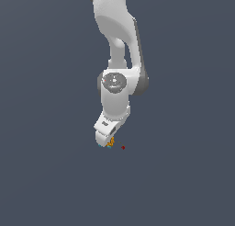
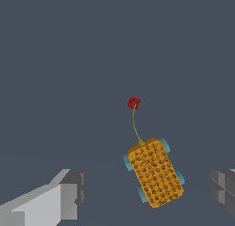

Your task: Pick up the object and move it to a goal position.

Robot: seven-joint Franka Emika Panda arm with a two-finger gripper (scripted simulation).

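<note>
Flat slate-grey ground everywhere, edges nowhere visible. White arm cut off at the frame's top in the exterior view. Hand spread wide, fingers only partly in frame, gripping nothing. Orange-yellow speckled object between them on the ground, teal bits at its sides, mostly hidden under the hand from outside. Thin stalk up to a red dot.

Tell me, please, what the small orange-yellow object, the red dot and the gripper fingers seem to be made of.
These are simulator renders, so materials are guesses. The orange-yellow object looks like matte, speckled painted plastic or fabric, with teal bits resembling small plastic wheels. The red dot looks like a matte bead on a thin yellowish cord. The fingers look like flat grey plastic or metal, without shine.
</note>
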